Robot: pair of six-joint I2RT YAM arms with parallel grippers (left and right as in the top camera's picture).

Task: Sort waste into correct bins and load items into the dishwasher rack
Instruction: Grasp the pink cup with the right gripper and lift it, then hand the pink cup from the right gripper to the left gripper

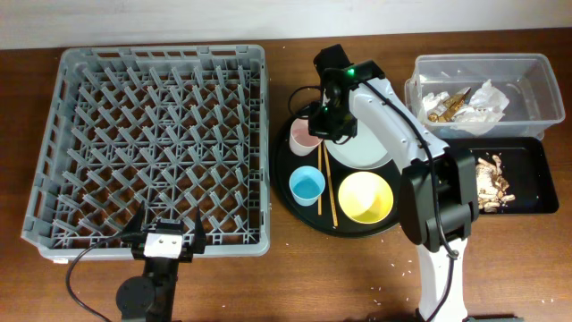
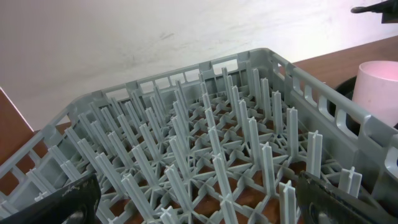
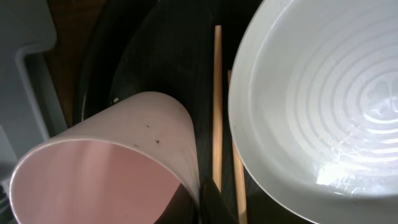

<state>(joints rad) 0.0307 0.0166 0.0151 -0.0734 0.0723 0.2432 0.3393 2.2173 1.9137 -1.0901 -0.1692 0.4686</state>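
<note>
My right gripper is shut on the rim of the small pink cup at the back left of the round black tray. In the right wrist view one finger is inside the pink cup and one outside, next to the wooden chopsticks and the white plate. On the tray also lie the plate, light-blue cup, yellow bowl and chopsticks. My left gripper is open and empty at the near edge of the grey dishwasher rack.
The clear tub at the back right holds white napkins and a gold wrapper. The black rectangular tray in front of it holds beige food scraps. The left wrist view looks across the rack's pegs.
</note>
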